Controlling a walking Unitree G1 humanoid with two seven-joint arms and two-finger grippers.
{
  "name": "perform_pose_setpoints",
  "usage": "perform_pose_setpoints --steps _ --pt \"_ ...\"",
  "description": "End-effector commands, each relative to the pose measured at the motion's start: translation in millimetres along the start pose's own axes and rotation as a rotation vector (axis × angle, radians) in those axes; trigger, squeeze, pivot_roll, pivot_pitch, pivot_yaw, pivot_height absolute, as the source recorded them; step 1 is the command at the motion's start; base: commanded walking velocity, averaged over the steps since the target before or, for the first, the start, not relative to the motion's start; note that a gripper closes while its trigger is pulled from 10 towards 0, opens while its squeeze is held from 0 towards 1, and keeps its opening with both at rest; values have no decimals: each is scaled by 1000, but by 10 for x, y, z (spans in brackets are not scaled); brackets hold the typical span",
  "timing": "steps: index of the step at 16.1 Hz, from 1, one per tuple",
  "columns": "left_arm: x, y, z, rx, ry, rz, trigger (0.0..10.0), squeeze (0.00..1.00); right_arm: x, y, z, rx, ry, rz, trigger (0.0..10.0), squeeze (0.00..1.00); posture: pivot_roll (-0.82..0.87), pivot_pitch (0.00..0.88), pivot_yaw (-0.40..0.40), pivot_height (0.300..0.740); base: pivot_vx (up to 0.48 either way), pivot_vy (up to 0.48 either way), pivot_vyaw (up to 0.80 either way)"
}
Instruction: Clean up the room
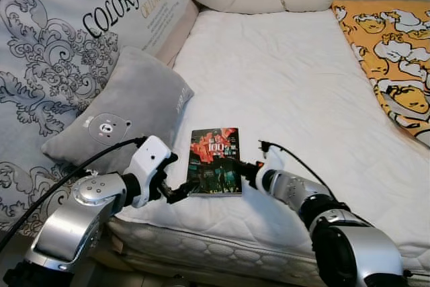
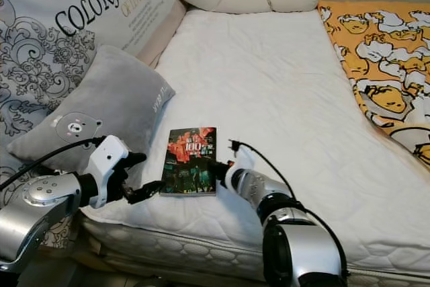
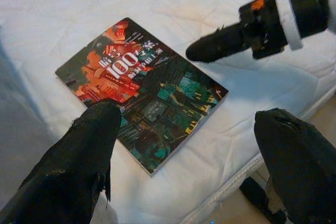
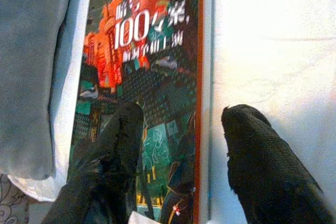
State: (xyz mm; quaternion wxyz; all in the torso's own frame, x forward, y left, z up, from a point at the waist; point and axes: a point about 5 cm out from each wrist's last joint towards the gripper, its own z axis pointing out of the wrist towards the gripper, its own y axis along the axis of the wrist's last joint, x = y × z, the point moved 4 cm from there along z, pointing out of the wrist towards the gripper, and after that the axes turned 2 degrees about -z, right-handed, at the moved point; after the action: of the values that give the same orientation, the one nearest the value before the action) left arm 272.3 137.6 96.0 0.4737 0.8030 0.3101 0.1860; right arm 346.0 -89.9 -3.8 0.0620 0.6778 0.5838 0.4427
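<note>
Two grippers flank your target: the left gripper (image 1: 180,191), fingers spread apart, sits at the book's (image 1: 215,161) near left corner, and the right gripper (image 4: 178,150), fingers also apart, straddles its right edge, one finger over the cover, one on the sheet. You see a dark paperback, cover in red-orange and teal with a white "100", lying flat near the front edge of the white mattress (image 1: 289,85). Just left lies a grey pillow (image 1: 124,109); an orange patterned blanket (image 1: 396,52) drapes the right side.

Grey pillow (image 1: 124,115) crowds book (image 1: 215,161) on left; open white mattress (image 1: 289,92) beyond and right.
</note>
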Motion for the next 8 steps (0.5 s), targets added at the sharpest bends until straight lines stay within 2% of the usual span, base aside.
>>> perform_pose_setpoints --steps 1,3,5,6,7,8 --pt "23 -48 6 23 13 23 10000 0 6 27 -14 -17 29 12 10000 1000 50 0 74 740 0 0 0" --pt "46 -40 38 -3 47 45 10000 0 -40 100 -80 -72 73 -3 10000 1000 39 0 68 740 0 0 0" --pt "189 89 84 -107 208 27 10000 0 -28 301 -232 -216 81 -113 10000 1000 28 0 66 740 0 0 0" --pt "189 89 84 -107 208 27 10000 0 -28 301 -232 -216 81 -113 10000 1000 28 0 66 740 0 0 0" --pt "254 181 76 -183 293 -3 10000 0 -4 427 -386 -329 33 -259 10000 0 4 0 74 740 0 0 0" --pt "278 251 68 -246 346 -30 10000 0 58 553 -545 -448 -13 -374 10000 0 -4 0 77 740 0 0 0"
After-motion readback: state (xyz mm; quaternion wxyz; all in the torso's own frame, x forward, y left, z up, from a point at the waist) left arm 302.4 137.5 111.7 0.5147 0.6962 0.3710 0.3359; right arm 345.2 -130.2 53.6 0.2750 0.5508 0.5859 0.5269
